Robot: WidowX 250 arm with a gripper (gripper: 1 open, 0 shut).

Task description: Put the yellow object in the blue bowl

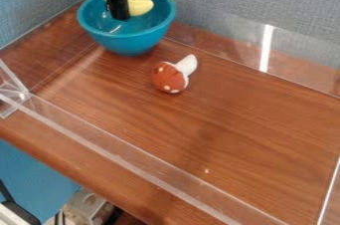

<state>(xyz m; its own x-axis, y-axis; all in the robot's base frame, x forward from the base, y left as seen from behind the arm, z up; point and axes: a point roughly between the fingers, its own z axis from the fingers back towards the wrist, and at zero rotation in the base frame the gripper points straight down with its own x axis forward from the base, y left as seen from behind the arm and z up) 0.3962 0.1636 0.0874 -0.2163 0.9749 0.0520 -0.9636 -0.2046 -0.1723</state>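
Note:
The blue bowl (127,40) stands at the back left of the wooden table. My black gripper (119,6) points straight down over the bowl's opening, its fingers low inside the rim. It is shut on the yellow object (143,6), a small curved piece that sticks out to the right of the fingers, just above the bowl's inside. I cannot tell whether the yellow object touches the bowl. The fingertips are in plain view against the bowl's inside.
A red-capped mushroom (173,74) with a white stem lies on the table to the right of and in front of the bowl. Clear acrylic walls (265,48) fence the wooden tabletop (213,129) on all sides.

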